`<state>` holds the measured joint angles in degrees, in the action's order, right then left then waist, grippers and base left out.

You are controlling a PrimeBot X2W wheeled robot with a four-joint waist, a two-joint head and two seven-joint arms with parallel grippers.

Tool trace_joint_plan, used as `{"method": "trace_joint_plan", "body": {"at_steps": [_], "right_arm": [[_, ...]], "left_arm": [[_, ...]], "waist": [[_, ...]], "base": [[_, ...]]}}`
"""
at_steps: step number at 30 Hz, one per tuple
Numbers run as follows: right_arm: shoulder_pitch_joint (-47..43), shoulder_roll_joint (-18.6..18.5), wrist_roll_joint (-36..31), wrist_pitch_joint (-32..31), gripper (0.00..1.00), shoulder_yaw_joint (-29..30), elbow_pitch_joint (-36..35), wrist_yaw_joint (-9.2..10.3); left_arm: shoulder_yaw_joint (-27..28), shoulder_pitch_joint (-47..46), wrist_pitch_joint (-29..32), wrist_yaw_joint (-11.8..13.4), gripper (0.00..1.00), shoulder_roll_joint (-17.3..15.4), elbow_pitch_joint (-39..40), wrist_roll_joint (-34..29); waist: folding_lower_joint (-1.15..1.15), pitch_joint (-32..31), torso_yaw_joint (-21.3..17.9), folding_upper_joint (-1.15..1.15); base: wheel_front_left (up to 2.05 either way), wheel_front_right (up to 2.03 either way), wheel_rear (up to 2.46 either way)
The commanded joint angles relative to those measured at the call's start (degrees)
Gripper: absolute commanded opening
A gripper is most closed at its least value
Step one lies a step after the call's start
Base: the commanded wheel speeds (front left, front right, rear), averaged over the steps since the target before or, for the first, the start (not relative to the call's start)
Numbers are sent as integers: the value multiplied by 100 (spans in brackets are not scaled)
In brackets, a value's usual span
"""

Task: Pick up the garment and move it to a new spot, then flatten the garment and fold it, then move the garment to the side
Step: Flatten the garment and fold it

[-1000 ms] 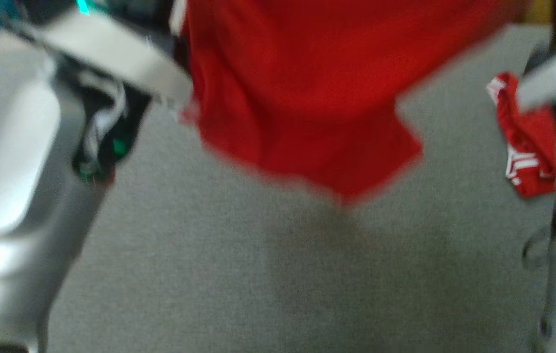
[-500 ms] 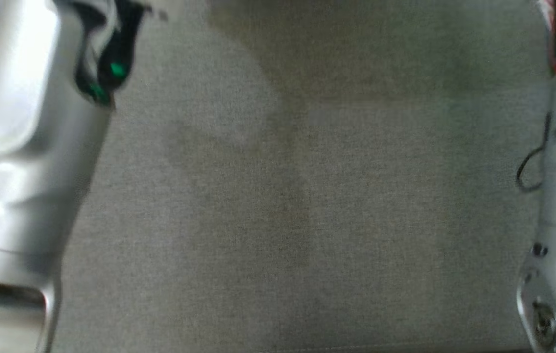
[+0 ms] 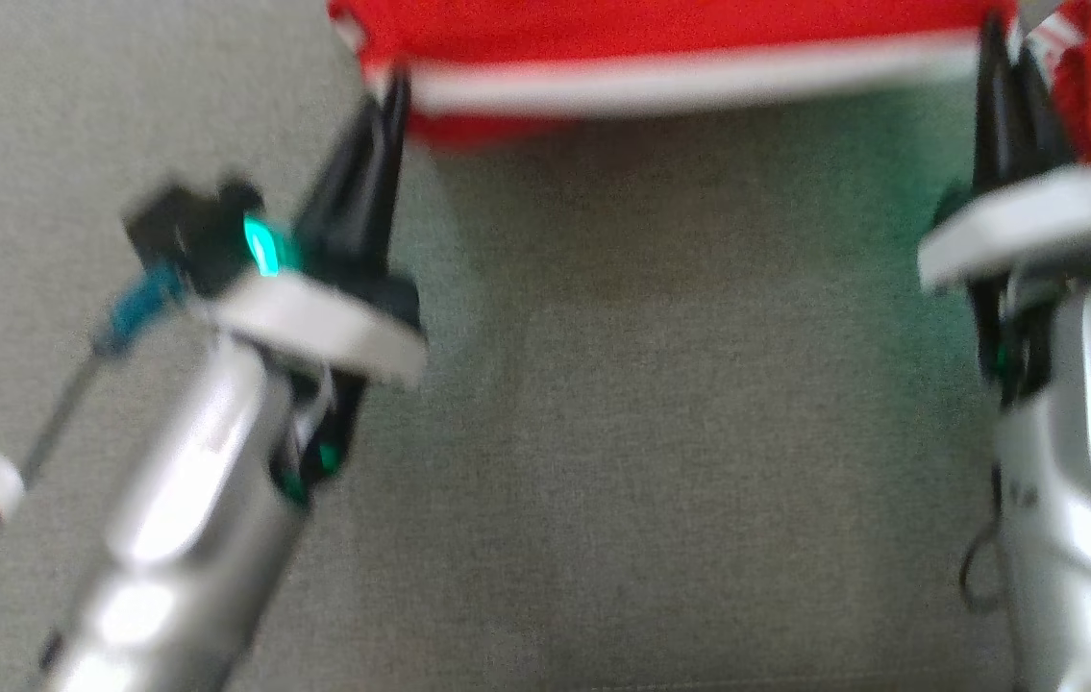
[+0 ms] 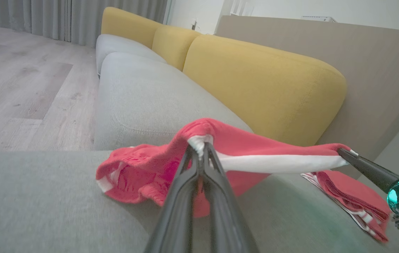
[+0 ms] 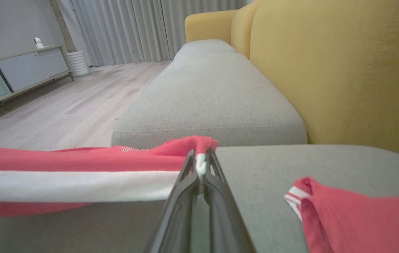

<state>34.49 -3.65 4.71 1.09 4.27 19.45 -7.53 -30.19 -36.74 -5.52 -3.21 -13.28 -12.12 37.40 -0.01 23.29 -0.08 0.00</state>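
A red garment (image 3: 680, 38) with a white band along its edge is stretched taut between my two grippers over the grey sofa seat (image 3: 651, 432). My left gripper (image 3: 393, 91) is shut on one end of the band, seen close up in the left wrist view, where the garment (image 4: 255, 147) sags onto the cushion behind the left gripper (image 4: 201, 144). My right gripper (image 3: 999, 43) is shut on the other end, and the right wrist view shows the right gripper (image 5: 201, 158) pinching the garment (image 5: 79, 161) at its white edge.
A second red garment (image 4: 354, 200) lies folded on the seat beyond my right gripper. Yellow back cushions (image 4: 262, 80) stand behind the seat. Wooden floor (image 4: 20, 80) lies past the seat's front edge, with a low cabinet (image 5: 16, 70) across the room.
The head camera has swung, so the whole picture has shifted. The garment hung loose a second ago; now its white-banded edge is stretched straight between both shut grippers.
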Motion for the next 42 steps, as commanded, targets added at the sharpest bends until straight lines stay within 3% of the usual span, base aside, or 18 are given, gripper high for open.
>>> {"method": "trace_joint_plan", "body": {"at_steps": [1,9,17,20,25,32,42], "right_arm": [[-456,76,168,10,0,-106,-422,4],[-2407,77,523,-386,0,234,-1586,4],[-3837,77,573,-947,0,508,-2793,4],[-4055,77,543,-1147,0,584,-3095,4],[-3871,77,347,-1413,0,600,-3108,4],[-2872,77,-116,-1839,0,417,-2615,4],[-843,65,-873,-2473,0,358,-1111,4]], "left_arm": [[109,401,-101,112,0,-220,407,37],[-274,2214,-46,544,0,-365,1512,127],[-541,3306,111,973,0,-390,2351,256],[-646,3516,162,1028,0,-362,2435,313],[-797,3485,211,966,0,-175,2151,412],[-794,3035,88,749,0,270,1462,613],[-641,1857,164,466,0,834,331,995]], "waist": [[1,-523,-7,0],[1,-1620,-92,0],[1,-1938,-8,0],[1,-1889,83,0],[1,-1693,308,0],[1,-1298,751,0],[1,-586,1338,0]], "base": [[0,0,0],[0,0,0],[0,0,0],[0,0,0],[0,0,0],[0,0,0],[0,0,0]]}}
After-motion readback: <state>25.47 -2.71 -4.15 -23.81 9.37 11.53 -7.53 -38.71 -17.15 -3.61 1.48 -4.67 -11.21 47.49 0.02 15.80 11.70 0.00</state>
